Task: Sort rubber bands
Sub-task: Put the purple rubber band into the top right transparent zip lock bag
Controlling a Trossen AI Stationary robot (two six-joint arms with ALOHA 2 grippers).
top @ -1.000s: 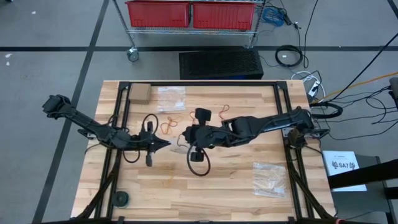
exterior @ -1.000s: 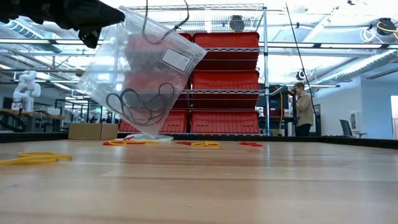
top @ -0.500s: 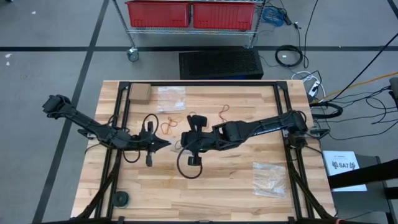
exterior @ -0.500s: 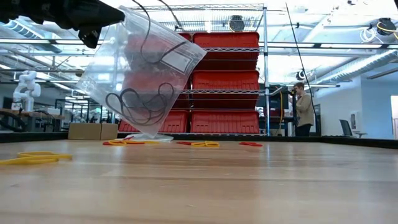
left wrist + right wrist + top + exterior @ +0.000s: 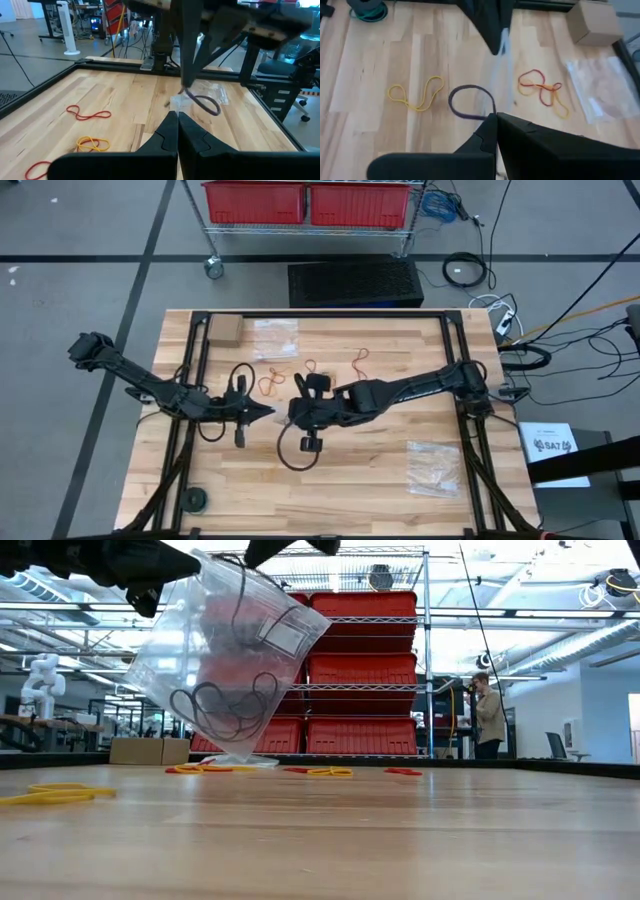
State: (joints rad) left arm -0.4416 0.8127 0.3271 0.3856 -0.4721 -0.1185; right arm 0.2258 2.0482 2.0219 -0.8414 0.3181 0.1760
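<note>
dark rubber band (image 5: 468, 102): pinched in right gripper (image 5: 297, 412) jaws, hanging over mid-desk (image 5: 370, 480) | clear bag (image 5: 225, 655): mouth held up by left gripper (image 5: 268, 411), jaws clamped on its edge | relation: band just beside bag mouth, right arm nearer

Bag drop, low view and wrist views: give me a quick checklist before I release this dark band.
1. Left pincer shut on the bag, bag lifted off the table: ok.
2. Right pincer shut on the dark band: ok.
3. Dark band hanging inside the bag mouth rather than beside it: not ok; the right wrist view shows it beside the mouth.
4. Bag holds only dark bands: ok, as far as seen.
5. Table sorted: not ok; a yellow band and red bands lie loose.
</note>
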